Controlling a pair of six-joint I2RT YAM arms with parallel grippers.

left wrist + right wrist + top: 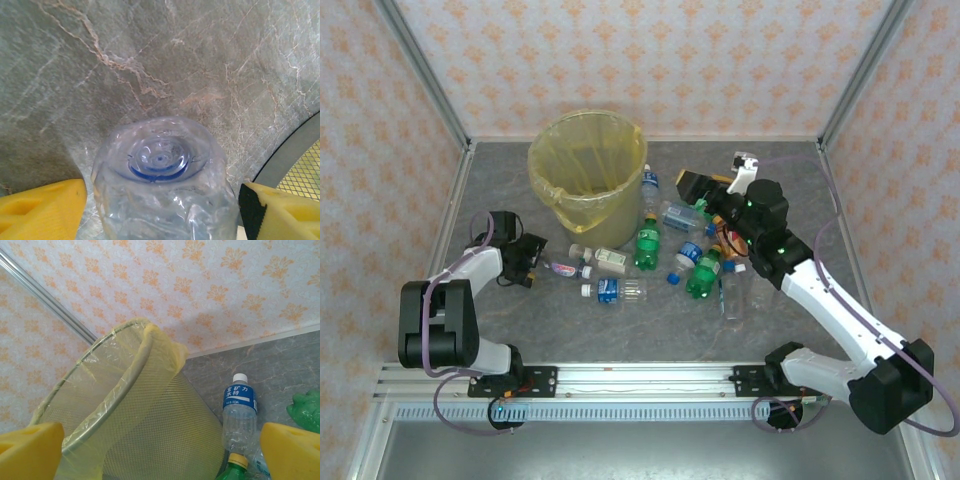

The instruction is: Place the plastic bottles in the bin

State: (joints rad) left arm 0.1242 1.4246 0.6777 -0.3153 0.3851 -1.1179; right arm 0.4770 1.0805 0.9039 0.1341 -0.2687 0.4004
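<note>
Plastic bottles (pixel 665 250): about a dozen lying loose on the desk (pixel 520 320), just right of and in front of the bin (pixel 620 190). None visible inside the bin's yellow liner.

Step in hand: left-side pick. Left hand (pixel 532 255) is low at the left end of the scatter, jaws apart, straddling a clear bottle (pixel 160 165) that lies on the desk with its base toward the wrist camera. Yellow fingers (pixel 45 205) sit on either side of the bottle body with a thin gap on each flank; not yet gripping, as far as I can judge.

Right hand (pixel 688 183): fully open, empty, held above the right part of the pile and facing the bin wall (pixel 165 440). A blue-labelled bottle (pixel 239 410) lies beside the bin, below and ahead of it.

Next move (judgement): close the left fingers on the bottle, lift clear of the desk, swing up and right over the rim, release. The thin, crumpled wall may squash or slip, so grip mid-body.
</note>
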